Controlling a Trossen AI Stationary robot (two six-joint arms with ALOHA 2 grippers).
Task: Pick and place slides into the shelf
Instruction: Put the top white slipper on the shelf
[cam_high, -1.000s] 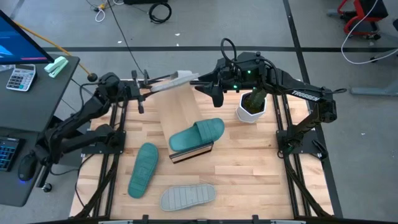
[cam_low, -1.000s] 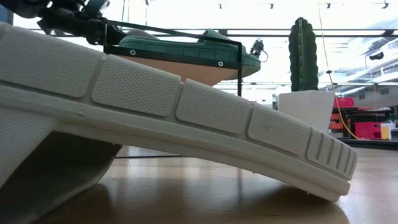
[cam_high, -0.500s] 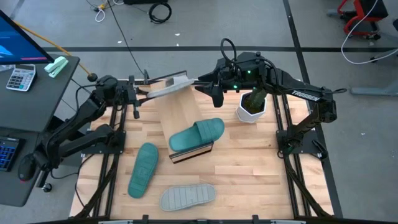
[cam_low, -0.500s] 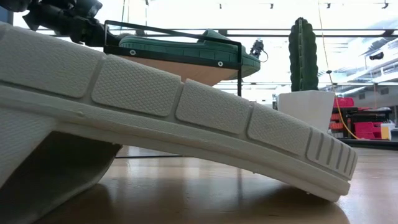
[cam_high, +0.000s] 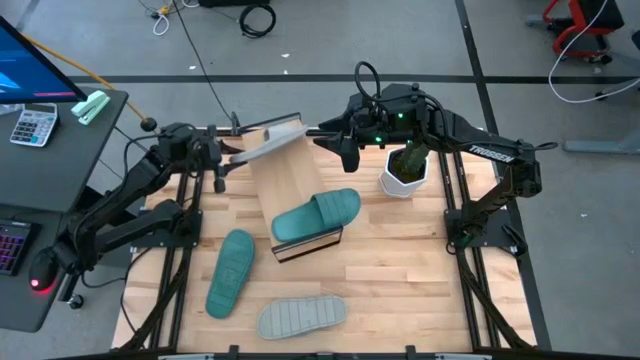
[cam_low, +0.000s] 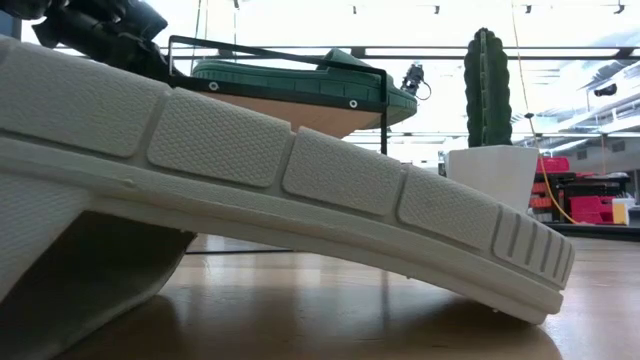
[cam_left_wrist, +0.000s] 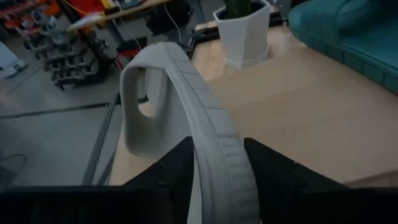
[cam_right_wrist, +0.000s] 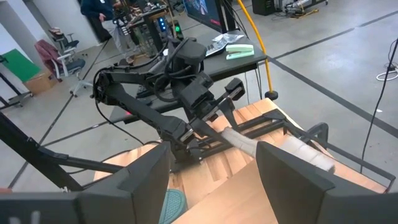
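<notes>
My left gripper (cam_high: 228, 158) is part open around a pale grey slide (cam_high: 270, 140) on the far end of the shelf (cam_high: 283, 178), a light wood board sloping over the table. One teal slide (cam_high: 315, 217) lies on the shelf's near end, strap up. A second teal slide (cam_high: 230, 272) lies sole up on the table to the left. The other grey slide (cam_high: 300, 316) lies sole up near the near edge and fills the low view (cam_low: 300, 180). My right gripper (cam_high: 345, 150) hangs open beyond the shelf's far end. My left gripper loosely straddles one end of the grey slide's sole (cam_left_wrist: 221, 158), one finger (cam_left_wrist: 177, 168) on the strap side and the other (cam_left_wrist: 270, 171) on the underside. The fingers come roughly level from the table's left, along the slide. It is down on the shelf's far end, on edge, its free end out over the shelf.
A white pot with a cactus (cam_high: 405, 170) stands right of the shelf, close under my right arm. Dark frame rails (cam_high: 180, 250) run along both table sides. Bare wood lies right of the shelf and between the two slides on the table.
My left gripper has moved a little toward the table's near edge and downward, and has part opened around the grey slide. The slide has tipped, and its free end has swung lower toward the shelf's far end. My right arm has kept still.
</notes>
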